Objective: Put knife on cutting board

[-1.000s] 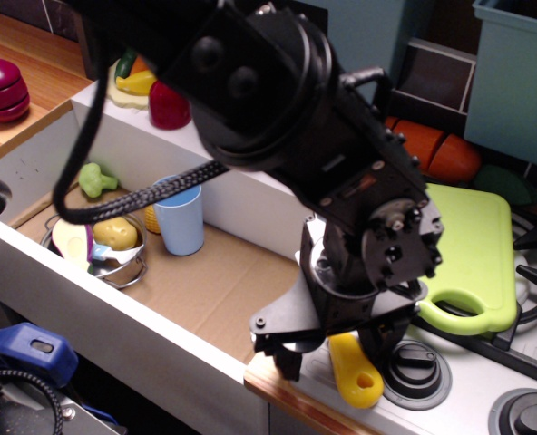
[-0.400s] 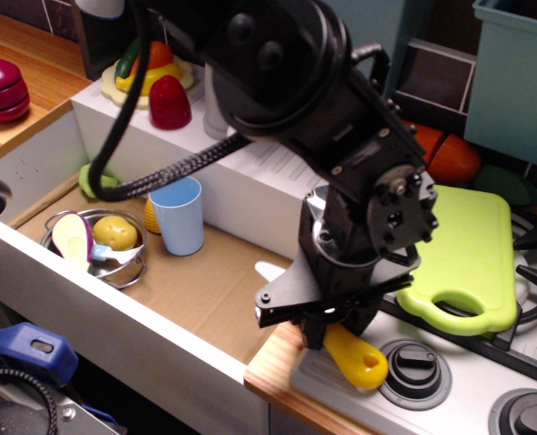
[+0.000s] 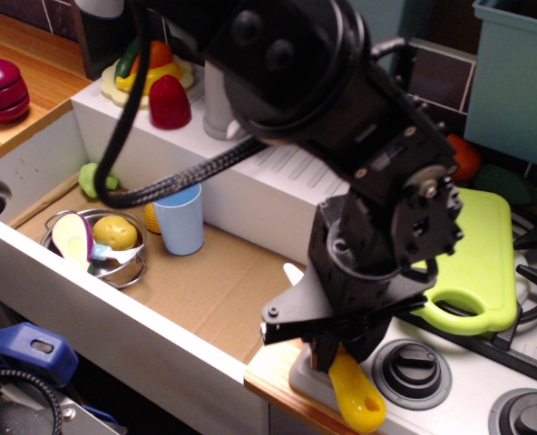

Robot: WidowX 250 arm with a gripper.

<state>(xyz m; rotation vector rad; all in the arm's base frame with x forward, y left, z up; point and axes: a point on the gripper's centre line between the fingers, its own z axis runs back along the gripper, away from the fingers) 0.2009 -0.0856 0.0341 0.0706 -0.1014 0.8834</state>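
I judged this the carrying step: the cutting board (image 3: 473,258) lay at right of centre on the worktop (image 3: 459,403), and my next move called for a swing up and rightward over it. My tool (image 3: 334,349) at lower centre was pinched on the knife (image 3: 355,394), whose yellow handle stuck out below toward the frame's bottom edge.

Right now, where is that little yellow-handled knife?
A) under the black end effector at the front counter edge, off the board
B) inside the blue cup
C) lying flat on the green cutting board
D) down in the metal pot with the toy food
A: the knife pokes out beneath the end effector near the counter's front edge, while the cutting board sits apart, farther back on the stove.
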